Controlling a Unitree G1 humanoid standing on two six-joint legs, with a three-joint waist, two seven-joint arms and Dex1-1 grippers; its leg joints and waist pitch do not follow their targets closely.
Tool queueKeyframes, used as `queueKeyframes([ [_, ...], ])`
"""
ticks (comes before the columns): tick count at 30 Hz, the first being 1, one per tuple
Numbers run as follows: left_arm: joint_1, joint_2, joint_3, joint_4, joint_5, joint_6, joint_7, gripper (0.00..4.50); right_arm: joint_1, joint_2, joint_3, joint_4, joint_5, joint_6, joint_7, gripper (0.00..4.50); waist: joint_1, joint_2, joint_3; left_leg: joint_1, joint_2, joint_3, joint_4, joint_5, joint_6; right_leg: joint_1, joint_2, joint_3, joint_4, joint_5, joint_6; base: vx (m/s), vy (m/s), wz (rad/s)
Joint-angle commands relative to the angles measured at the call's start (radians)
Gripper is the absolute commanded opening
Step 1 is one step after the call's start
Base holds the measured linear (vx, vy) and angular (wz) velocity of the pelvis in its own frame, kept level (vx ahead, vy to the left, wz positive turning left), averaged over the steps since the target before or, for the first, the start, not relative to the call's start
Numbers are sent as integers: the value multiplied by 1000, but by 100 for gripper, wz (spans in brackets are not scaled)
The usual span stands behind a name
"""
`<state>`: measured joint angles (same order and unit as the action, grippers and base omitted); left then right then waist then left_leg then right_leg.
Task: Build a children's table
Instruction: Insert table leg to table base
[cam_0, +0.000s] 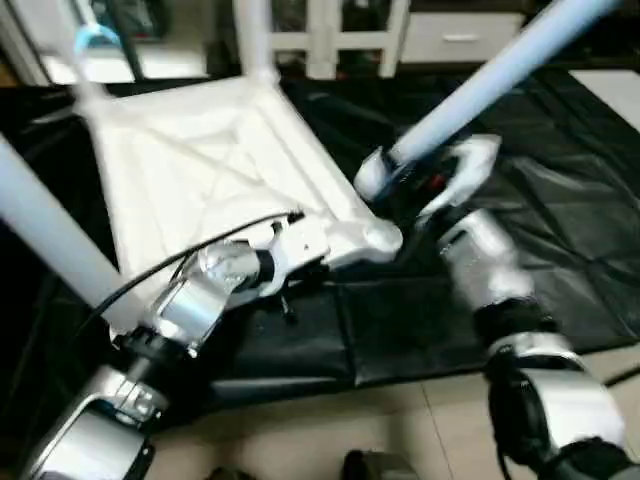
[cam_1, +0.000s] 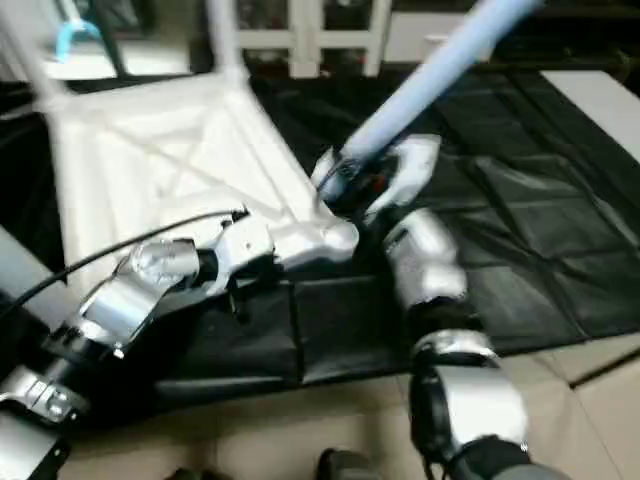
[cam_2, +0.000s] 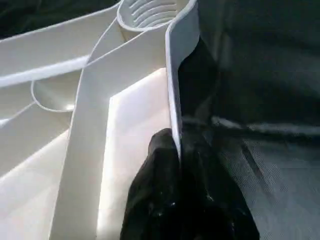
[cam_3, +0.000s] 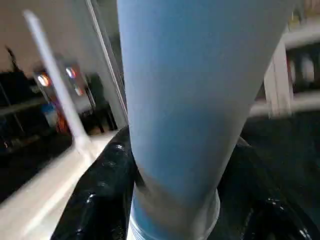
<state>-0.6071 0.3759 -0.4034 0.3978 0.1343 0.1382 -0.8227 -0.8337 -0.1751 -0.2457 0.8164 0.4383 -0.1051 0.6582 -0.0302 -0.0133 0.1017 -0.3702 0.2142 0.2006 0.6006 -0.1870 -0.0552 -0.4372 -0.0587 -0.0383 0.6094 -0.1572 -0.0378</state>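
The black sheet (cam_0: 560, 220) spread over the work table is the widest thing in front of me, and the table top (cam_0: 200, 170) lies on it upside down, its diagonal ribs facing up. It sits toward my left, with one corner pointing at me. Legs already stand in three of its sockets: one (cam_0: 255, 35) at the far corner, one (cam_0: 85, 100) at the far left corner, and one (cam_0: 45, 235) rising from the near left corner past my left forearm. The corner socket (cam_0: 380, 237) nearest me holds no leg; my left wrist view looks into its ribbed round mouth (cam_2: 152, 12).

My left jaws (cam_0: 300, 240) are pinched shut on the table top's rim wall (cam_2: 175, 95) just beside that socket, one black finger (cam_2: 160, 165) inside the rim and the other outside it against the sheet.

My right jaws (cam_0: 420, 185) grip the fourth leg (cam_0: 500, 70) close to its thick lower end, the black fingers (cam_3: 100, 185) pressed to either side of the tube. The leg slants up and away to my right, and its lower end (cam_0: 370, 178) hangs just above and beside the open socket, not seated in it.

Beyond the sheet stands white furniture (cam_0: 460, 35), with pale floor tiles (cam_0: 400, 430) near my body.
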Motion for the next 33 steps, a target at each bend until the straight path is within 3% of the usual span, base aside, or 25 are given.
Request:
queueKeyframes([
  [1, 20, 2, -11, 22, 12, -38, 3, 46, 10, -39, -5, -52, -1, 43, 25, 189, 6, 4, -101, 16, 14, 0, -54, -151, 69, 73, -52, 38, -60, -117, -280, 0, 0, 0],
  [3, 21, -14, 30, 2, -44, -44, -23, 58, 51, -86, 45, -104, -56, 74, 77, 189, 15, 5, -102, 16, 11, 1, -52, -159, 51, 73, -52, 39, -62, -146, -266, 0, 0, 0],
  [4, 12, -44, 101, -30, -115, -37, -16, 64, 110, -142, 93, -163, -112, 102, 116, 189, 19, 1, -105, 10, 7, 0, -50, -136, 51, 78, -51, 40, -59, -123, -262, 0, 0, 0],
  [5, 12, -44, 101, -30, -115, -37, -16, 75, 110, -142, 93, -163, -112, 102, 116, 189, 27, 3, -108, 14, 7, 1, -47, -125, 52, 78, -51, 40, -59, -105, -262, 0, 0, 0],
  [6, 0, -56, 141, -41, -153, -44, -5, 87, 148, -168, 107, -208, -119, 137, 120, 189, 29, 0, -108, 6, 4, 0, -47, -109, 61, 81, -51, 40, -56, -81, -268, 0, 0, 0],
  [8, -8, -60, 172, -55, -190, -53, -10, 98, 178, -188, 115, -246, -117, 172, 116, 189, 35, -3, -112, 5, 5, -1, -45, -101, 72, 82, -52, 40, -52, -62, -270, 0, 0, 0],
  [10, -15, -51, 213, -75, -243, -51, -34, 118, 211, -207, 128, -287, -122, 205, 99, 188, 40, 9, -110, 5, 4, -5, -45, -108, 74, 81, -52, 37, -54, -77, -263, 0, 0, 0],
  [11, -15, -45, 217, -79, -251, -52, -44, 118, 215, -208, 130, -291, -124, 207, 93, 188, 37, 2, -111, 4, 3, -4, -44, -109, 73, 82, -51, 37, -54, -80, -261, 0, 0, 0],
  [12, -13, -48, 245, -95, -286, -36, -50, 131, 218, -210, 131, -305, -125, 218, 87, 188, 39, 21, -111, 5, 3, -7, -45, -110, 69, 80, -52, 36, -53, -82, -261, 0, 0, 0],
  [13, -12, -52, 264, -106, -311, -25, -54, 139, 221, -211, 131, -315, -125, 224, 83, 188, 35, 10, -111, 5, 2, -4, -43, -112, 68, 81, -47, 36, -55, -74, -260, 0, 0, 0],
  [14, -7, -69, 329, -140, -388, 5, -51, 142, 235, -217, 144, -360, -137, 258, 78, 188, 36, 28, -111, 9, 3, -5, -44, -111, 65, 78, -46, 34, -54, -54, -267, 0, 0, 0],
  [15, -8, -81, 358, -151, -421, 23, -39, 142, 242, -221, 154, -381, -141, 275, 82, 188, 34, 23, -111, 7, 2, -4, -43, -112, 64, 81, -44, 35, -51, -40, -272, 0, 0, 0],
  [17, -32, -139, 470, -203, -561, 97, 31, 156, 263, -247, 202, -460, -156, 351, 122, 188, 38, 24, -112, 5, 0, -4, -42, -114, 68, 87, -43, 35, -48, -23, -283, 0, 0, 0],
  [18, -34, -141, 474, -205, -567, 100, 35, 179, 264, -248, 204, -463, -157, 355, 124, 188, 42, 20, -112, 4, -1, -5, -40, -129, 77, 85, -45, 33, -56, -67, -279, 0, 0, 0],
  [19, -41, -202, 527, -275, -674, 154, 116, 185, 280, -273, 249, -516, -168, 409, 166, 188, 45, 11, -111, 2, 1, -5, -39, -137, 74, 89, -46, 33, -55, -102, -270, 0, 0, 0],
  [20, -38, -217, 534, -296, -699, 168, 137, 188, 284, -278, 262, -528, -169, 423, 177, 188, 52, 21, -108, 3, 3, -6, -40, -141, 69, 88, -49, 33, -56, -116, -272, 0, 0, 0],
  [26, -69, -293, 541, -417, -813, 243, 227, 229, 262, -299, 353, -620, -164, 580, 209, 188, 70, 17, -110, 5, 4, -9, -41, -136, 69, 80, -46, 29, -62, -168, -226, 0, 0, 0],
  [29, -101, -297, 538, -461, -836, 319, 232, 251, 220, -292, 389, -603, -195, 608, 224, 188, 72, 28, -109, 6, 3, -12, -39, -135, 48, 77, -45, 28, -63, -181, -214, 0, 0, 0],
  [32, -104, -295, 538, -468, -858, 334, 230, 274, 206, -295, 412, -588, -228, 596, 228, 188, 76, 23, -111, 3, 1, -11, -36, -117, 46, 80, -47, 30, -58, -161, -211, 0, 0, 0],
  [33, -107, -298, 537, -465, -864, 336, 240, 283, 196, -302, 431, -582, -249, 593, 232, 188, 73, 8, -113, 1, 0, -9, -35, -105, 53, 82, -45, 30, -58, -152, -209, 0, 0, 0],
])
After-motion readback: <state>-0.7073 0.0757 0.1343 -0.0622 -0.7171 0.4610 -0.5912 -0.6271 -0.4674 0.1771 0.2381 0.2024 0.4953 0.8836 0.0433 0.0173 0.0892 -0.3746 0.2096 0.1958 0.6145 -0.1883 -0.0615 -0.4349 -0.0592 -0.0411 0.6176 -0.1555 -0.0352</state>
